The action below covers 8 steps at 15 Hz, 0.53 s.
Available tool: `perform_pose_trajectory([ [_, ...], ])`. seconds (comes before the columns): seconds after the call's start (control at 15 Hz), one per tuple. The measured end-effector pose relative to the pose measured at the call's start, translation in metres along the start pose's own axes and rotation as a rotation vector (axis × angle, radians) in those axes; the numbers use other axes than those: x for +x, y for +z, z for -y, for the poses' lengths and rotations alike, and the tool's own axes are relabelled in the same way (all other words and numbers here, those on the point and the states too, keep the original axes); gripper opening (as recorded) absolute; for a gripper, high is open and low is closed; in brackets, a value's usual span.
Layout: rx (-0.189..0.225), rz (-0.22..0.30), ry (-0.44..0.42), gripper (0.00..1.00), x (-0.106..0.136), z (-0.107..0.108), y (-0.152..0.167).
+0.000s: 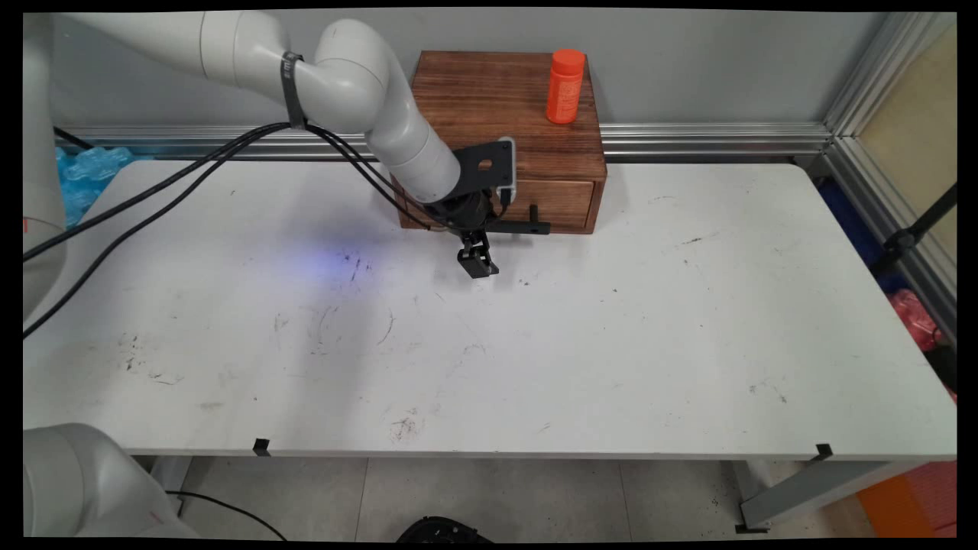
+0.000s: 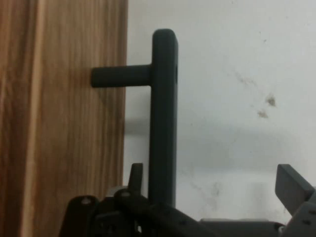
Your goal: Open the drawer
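Gripper (image 1: pixel 477 263) sits just above centre of the main view, pointing down at the white table (image 1: pixel 611 344), right in front of the wooden drawer box (image 1: pixel 489 99). In the hand view we see the fingers (image 2: pixel 294 190) spread wide, one either side of the dark bar handle (image 2: pixel 163 123), not pinching it. The handle stands off the drawer front (image 2: pixel 59 123) on the left of that frame. An orange bottle (image 1: pixel 565 85) stands upright on the box top, upper middle.
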Motion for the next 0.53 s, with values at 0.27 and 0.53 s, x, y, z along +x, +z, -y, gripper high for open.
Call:
perform_pose_trajectory([
  [0.27, -0.016, 0.008, -0.006, 1.0, -0.0034, -0.0053, 0.0042],
  [0.53, -0.025, 0.009, -0.009, 1.0, -0.0029, -0.0095, 0.0051],
])
